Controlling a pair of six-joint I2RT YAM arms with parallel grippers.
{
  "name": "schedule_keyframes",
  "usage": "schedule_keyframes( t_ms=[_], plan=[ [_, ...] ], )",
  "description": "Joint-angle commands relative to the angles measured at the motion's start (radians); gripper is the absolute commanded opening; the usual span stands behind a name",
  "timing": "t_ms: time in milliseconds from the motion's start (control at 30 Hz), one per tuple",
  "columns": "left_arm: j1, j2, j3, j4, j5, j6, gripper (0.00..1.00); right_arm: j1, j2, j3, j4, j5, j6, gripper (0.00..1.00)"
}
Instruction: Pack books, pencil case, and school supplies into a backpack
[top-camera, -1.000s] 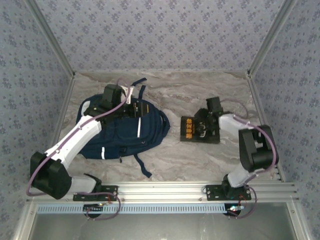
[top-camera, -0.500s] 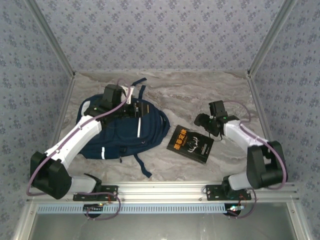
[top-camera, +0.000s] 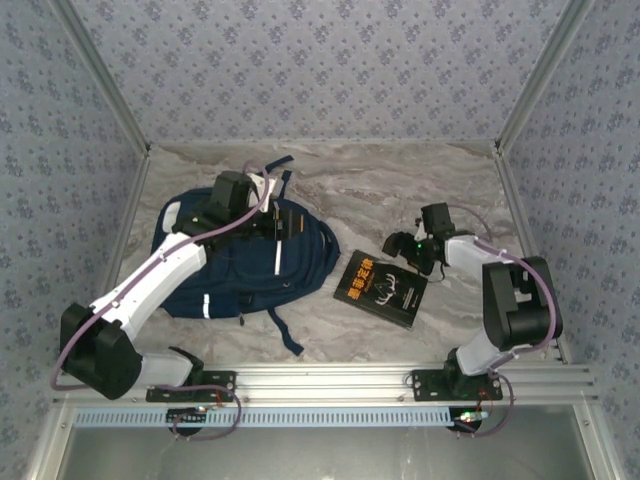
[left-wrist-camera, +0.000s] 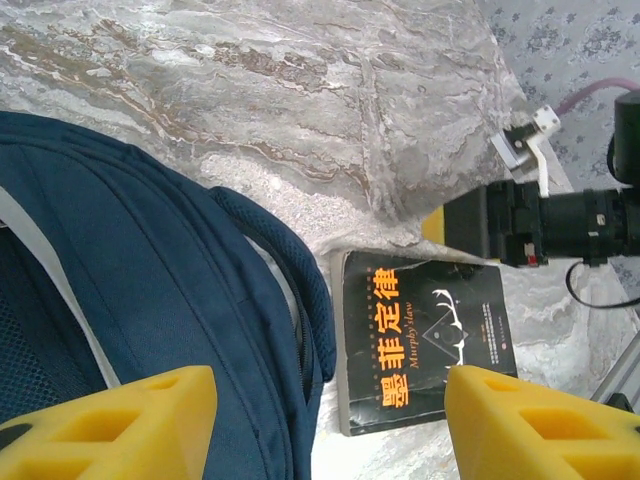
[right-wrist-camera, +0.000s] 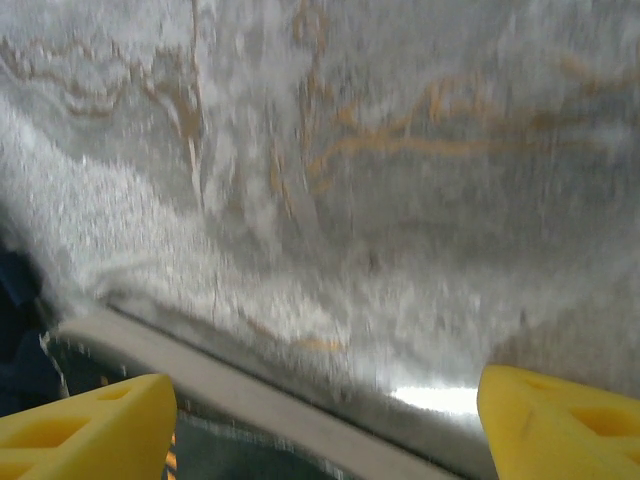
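The navy backpack (top-camera: 240, 268) lies flat at the left of the table, with my left gripper (top-camera: 287, 222) hovering open over its right edge. In the left wrist view its yellow fingertips (left-wrist-camera: 110, 425) frame the backpack (left-wrist-camera: 130, 290) and the black book with orange-yellow lettering (left-wrist-camera: 420, 340); nothing is between them. That book (top-camera: 380, 288) lies flat just right of the backpack. My right gripper (top-camera: 405, 248) is low at the book's far edge, open. Its wrist view is blurred and shows the book's grey page edge (right-wrist-camera: 200, 365) between the yellow fingers (right-wrist-camera: 85, 425).
A loose backpack strap (top-camera: 286, 335) trails toward the near rail (top-camera: 330, 382). Other straps (top-camera: 278, 170) lie behind the bag. Patterned walls close the marble table (top-camera: 400, 190) on three sides. The right arm's body (left-wrist-camera: 530, 225) sits to the right of the book.
A second ago the right gripper was on the black book; the book now lies flat and free, and the gripper pulled back, then came low to its far edge. The left gripper shifted slightly.
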Motion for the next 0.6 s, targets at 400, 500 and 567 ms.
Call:
schedule_keyframes(
  t_ms=[400, 500, 567],
  plan=[
    [-0.015, -0.027, 0.029, -0.009, -0.010, 0.022, 0.62, 0.347, -0.247, -0.137, -0.196, 0.049, 0.024, 0.81],
    [-0.017, -0.020, 0.029, -0.010, -0.010, 0.022, 0.62, 0.344, -0.236, -0.134, -0.202, 0.072, 0.019, 0.81],
    [-0.018, -0.015, 0.028, -0.011, -0.010, 0.024, 0.62, 0.338, -0.214, -0.121, -0.203, 0.086, 0.003, 0.80]
  ],
)
